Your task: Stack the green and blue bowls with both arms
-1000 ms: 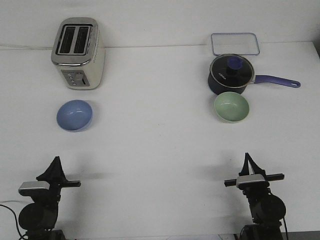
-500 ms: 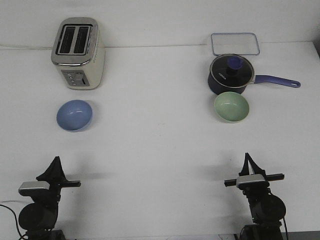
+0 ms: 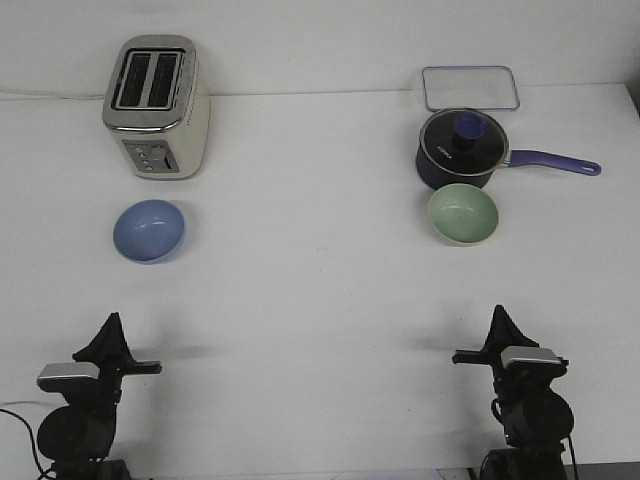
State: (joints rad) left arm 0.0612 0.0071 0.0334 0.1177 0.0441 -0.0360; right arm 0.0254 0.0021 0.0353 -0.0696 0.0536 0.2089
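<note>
The periwinkle blue bowl (image 3: 149, 230) sits upright on the white table at the left, in front of the toaster. The pale sage green bowl (image 3: 463, 214) sits upright at the right, just in front of the saucepan. My left gripper (image 3: 110, 331) is near the front edge at the left, well short of the blue bowl, its fingers together in a point and empty. My right gripper (image 3: 497, 323) is near the front edge at the right, well short of the green bowl, its fingers also together and empty.
A cream and silver toaster (image 3: 157, 107) stands at the back left. A dark blue lidded saucepan (image 3: 461, 149) with its handle pointing right stands at the back right, with a clear rectangular lid (image 3: 470, 87) behind it.
The right wrist has turned: its silver block and crossbar have shifted to the right. The left arm and both bowls have not moved.
</note>
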